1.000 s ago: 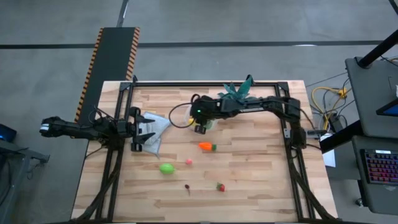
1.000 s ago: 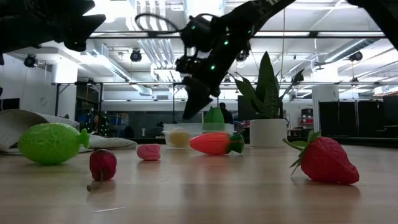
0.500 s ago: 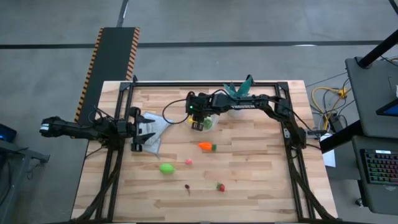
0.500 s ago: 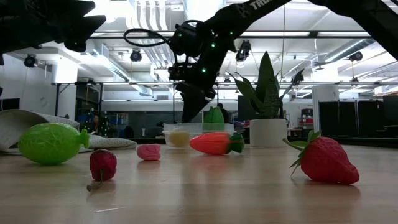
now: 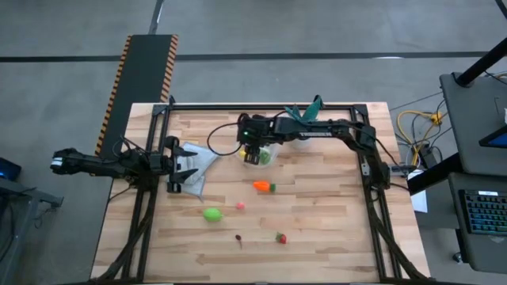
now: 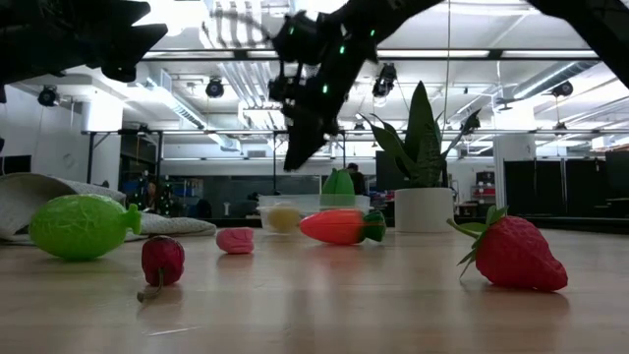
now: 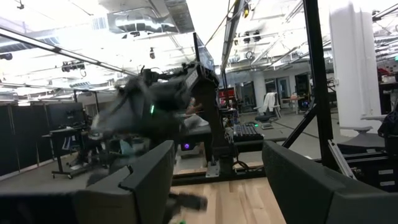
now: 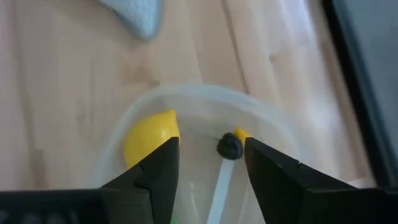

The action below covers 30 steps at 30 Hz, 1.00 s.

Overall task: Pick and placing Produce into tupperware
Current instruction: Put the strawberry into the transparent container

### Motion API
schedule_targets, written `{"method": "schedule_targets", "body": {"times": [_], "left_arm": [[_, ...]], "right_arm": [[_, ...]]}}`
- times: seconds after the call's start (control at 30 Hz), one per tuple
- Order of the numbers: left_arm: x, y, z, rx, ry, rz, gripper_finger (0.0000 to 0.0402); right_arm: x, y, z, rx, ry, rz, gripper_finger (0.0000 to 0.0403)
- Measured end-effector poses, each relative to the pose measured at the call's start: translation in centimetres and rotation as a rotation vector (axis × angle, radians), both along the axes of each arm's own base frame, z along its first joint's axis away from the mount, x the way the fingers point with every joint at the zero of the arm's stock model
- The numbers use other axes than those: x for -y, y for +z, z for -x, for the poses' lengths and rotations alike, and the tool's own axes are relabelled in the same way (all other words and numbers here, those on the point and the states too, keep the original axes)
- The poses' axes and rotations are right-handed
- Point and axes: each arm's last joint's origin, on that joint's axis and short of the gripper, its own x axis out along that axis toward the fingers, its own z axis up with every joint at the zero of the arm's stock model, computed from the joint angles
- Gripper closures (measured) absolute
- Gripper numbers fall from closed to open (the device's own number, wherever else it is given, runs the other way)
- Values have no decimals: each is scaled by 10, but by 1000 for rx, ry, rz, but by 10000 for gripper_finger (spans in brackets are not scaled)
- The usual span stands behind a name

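So you're partway through, with more left than done. Using the tupperware (image 5: 260,154) as the landmark: your left gripper (image 5: 184,165) is parked well off to its left over the pale cloth (image 5: 200,162), fingers spread wide with nothing between them, just waiting.

Out toward the front edge of the table from the bowl, going left to right, you still have the green lime (image 5: 211,214), the pink bit (image 5: 240,206), the dark bit (image 5: 238,237), the orange carrot (image 5: 262,187) closest to the bowl, and the red strawberry (image 5: 280,237).

Your right gripper (image 8: 210,163) hangs right above the bowl, fingers apart and holding nothing. Inside, the yellow lemon (image 8: 151,135) sits against the wall, and there's a small dark thing beside it. I think something green is in there too, but that's hard to call from the blurry wrist view.

The potted plant (image 5: 305,117) stands just behind the bowl to the right, so mind it on approach.
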Motion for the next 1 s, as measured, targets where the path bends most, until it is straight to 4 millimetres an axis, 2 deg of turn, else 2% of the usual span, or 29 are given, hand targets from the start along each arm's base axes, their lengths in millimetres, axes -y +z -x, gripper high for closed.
{"method": "schedule_targets", "body": {"times": [0.2, 0.43, 0.53, 0.73, 0.87, 1.0], "left_arm": [[0, 0, 0, 0, 0, 0, 171], [0, 0, 0, 0, 0, 1, 171], [0, 0, 0, -1, -1, 0, 171], [0, 0, 0, -1, 0, 0, 171], [0, -1, 0, -3, 0, 0, 171], [0, -1, 0, -2, 0, 0, 171]], "right_arm": [[-30, 57, 22, 73, 71, 13, 252], [-90, 134, 84, 133, 208, 18, 271], [-116, 151, 113, 170, 265, 1, 276], [-155, 162, 162, 243, 277, -116, 276], [-177, 155, 183, 252, 233, -141, 276], [-198, 138, 195, 223, 215, -189, 276]]}}
